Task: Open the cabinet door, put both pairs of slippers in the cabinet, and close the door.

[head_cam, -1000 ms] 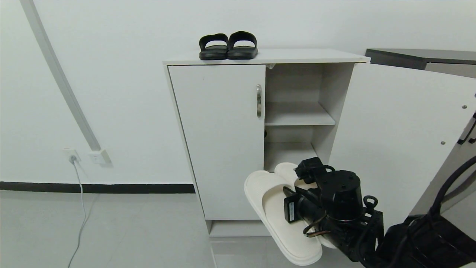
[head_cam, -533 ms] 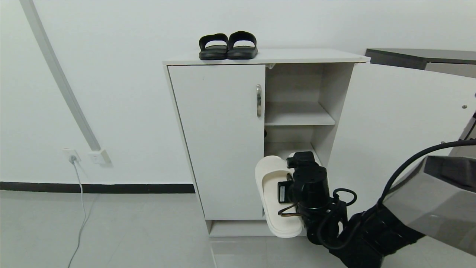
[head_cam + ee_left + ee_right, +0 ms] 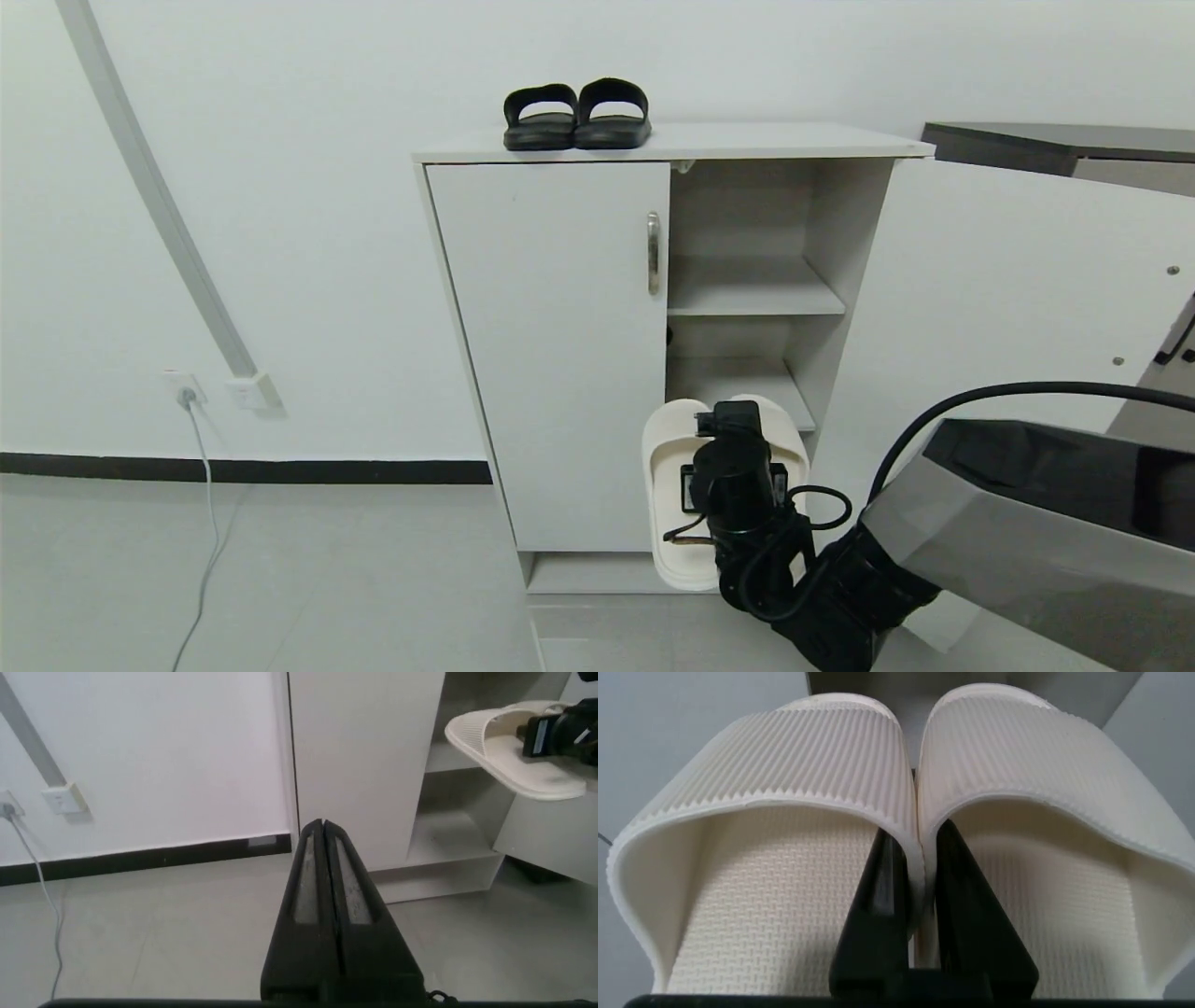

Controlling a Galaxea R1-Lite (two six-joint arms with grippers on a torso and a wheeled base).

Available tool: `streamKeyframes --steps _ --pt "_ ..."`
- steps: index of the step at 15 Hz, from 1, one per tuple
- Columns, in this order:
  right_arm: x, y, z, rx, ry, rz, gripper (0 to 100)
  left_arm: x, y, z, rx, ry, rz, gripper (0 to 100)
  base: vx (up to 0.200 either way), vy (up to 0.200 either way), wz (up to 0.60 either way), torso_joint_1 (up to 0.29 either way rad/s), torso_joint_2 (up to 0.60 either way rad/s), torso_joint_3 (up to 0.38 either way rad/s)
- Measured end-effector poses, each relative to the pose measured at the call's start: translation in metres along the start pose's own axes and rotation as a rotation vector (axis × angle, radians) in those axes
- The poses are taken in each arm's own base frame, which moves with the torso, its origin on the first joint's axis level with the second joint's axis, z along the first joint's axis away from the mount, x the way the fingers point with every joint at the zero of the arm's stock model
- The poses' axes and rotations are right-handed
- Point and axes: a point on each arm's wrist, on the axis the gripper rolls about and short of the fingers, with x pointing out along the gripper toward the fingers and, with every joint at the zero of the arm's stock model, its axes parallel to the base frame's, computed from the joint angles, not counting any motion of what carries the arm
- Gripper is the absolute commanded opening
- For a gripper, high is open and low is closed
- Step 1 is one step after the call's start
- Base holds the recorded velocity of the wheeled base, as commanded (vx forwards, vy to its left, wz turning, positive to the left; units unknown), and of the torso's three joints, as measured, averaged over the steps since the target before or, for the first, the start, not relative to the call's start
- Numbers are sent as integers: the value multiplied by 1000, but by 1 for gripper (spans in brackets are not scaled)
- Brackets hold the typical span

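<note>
Head view, white slippers (image 3: 674, 467): held tilted before the cabinet (image 3: 551, 355), at its open lower half.
Right hand (image 3: 918, 849): grasping both white slippers' inner walls.
Left hand (image 3: 322, 831): clenched.
Black slippers (image 3: 577, 117): atop the cabinet.

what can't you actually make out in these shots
1. Head view: the closed left door hides the cabinet space behind it.
2. Head view: the white slippers and the right arm cover the cabinet's lowest part.
3. Head view: the open right door runs off the picture's edge.
4. Right wrist view: the white slippers block whatever lies beyond the right claw.
</note>
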Motion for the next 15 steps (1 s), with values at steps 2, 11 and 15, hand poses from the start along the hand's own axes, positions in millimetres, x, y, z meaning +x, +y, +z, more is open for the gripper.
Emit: streamKeyframes --steps 2,11,15 --pt "1 0 -3 -5 4 -4 0 0 0 0 0 2 1 0 0 -200 0 0 2 2" --pt "11 4 -19 -27 -14 106 0 0 0 0 0 1 2 0 0 -44 0 2 0 1" --pt "19 9 -29 -38 -11 108 0 0 0 0 0 1 0 0 0 0 0 0 0 0"
